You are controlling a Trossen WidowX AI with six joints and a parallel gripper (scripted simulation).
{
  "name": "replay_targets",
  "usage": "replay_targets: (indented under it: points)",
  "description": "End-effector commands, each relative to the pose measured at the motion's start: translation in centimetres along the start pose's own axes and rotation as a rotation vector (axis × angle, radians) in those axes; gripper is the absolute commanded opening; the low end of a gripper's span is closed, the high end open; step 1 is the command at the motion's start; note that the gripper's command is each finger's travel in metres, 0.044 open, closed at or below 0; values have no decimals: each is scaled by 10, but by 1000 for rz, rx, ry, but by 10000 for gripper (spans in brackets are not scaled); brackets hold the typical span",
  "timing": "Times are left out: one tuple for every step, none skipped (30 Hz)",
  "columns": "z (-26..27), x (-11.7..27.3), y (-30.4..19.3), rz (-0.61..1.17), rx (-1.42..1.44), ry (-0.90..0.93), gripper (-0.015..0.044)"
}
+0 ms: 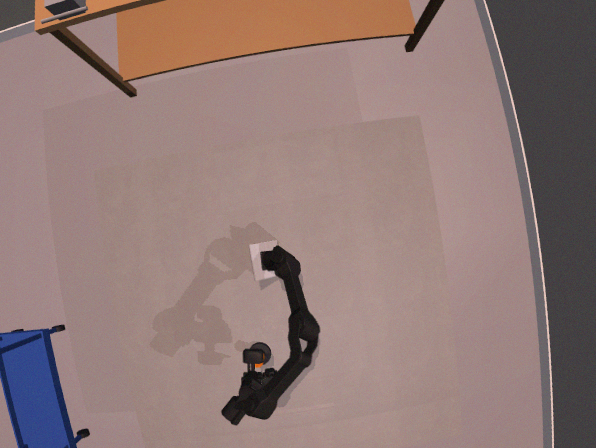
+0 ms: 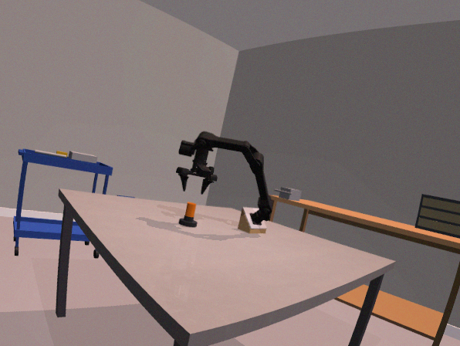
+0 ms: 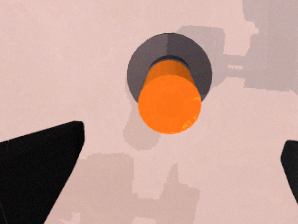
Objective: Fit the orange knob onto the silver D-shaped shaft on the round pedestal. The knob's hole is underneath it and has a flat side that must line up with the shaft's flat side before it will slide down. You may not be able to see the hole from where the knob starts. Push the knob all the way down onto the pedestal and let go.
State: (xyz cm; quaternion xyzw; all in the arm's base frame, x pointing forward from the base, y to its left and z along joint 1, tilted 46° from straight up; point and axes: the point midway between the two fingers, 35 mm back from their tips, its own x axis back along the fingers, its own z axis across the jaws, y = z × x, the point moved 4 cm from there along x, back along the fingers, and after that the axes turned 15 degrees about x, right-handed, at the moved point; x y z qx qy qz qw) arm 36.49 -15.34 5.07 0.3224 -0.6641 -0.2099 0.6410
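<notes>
The orange knob (image 1: 258,364) (image 2: 191,210) (image 3: 170,104) stands upright on the dark round pedestal (image 1: 266,351) (image 2: 187,223) (image 3: 142,70). A dark collar shows around its lower end in the wrist view. The silver shaft and the knob's hole are hidden, and no silver shows below the knob. I cannot tell whether a small gap remains under it. My gripper (image 2: 194,191) (image 3: 184,140) is open and empty. Its fingertips are above the knob's top and wide apart, touching nothing. In the wrist view the knob lies between and beyond the two fingertips.
The arm's base sits on a white-topped wedge block (image 1: 255,255) (image 2: 245,222) on the table (image 2: 231,270). A blue cart (image 1: 35,390) (image 2: 65,164) stands beyond one table side. An orange-topped bench (image 1: 250,35) (image 2: 347,216) stands farther off, holding a grey object (image 2: 290,193).
</notes>
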Motion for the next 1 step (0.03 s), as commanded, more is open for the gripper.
replay_targets:
  points:
    - [-1,-3,-1,-8,3,15,440]
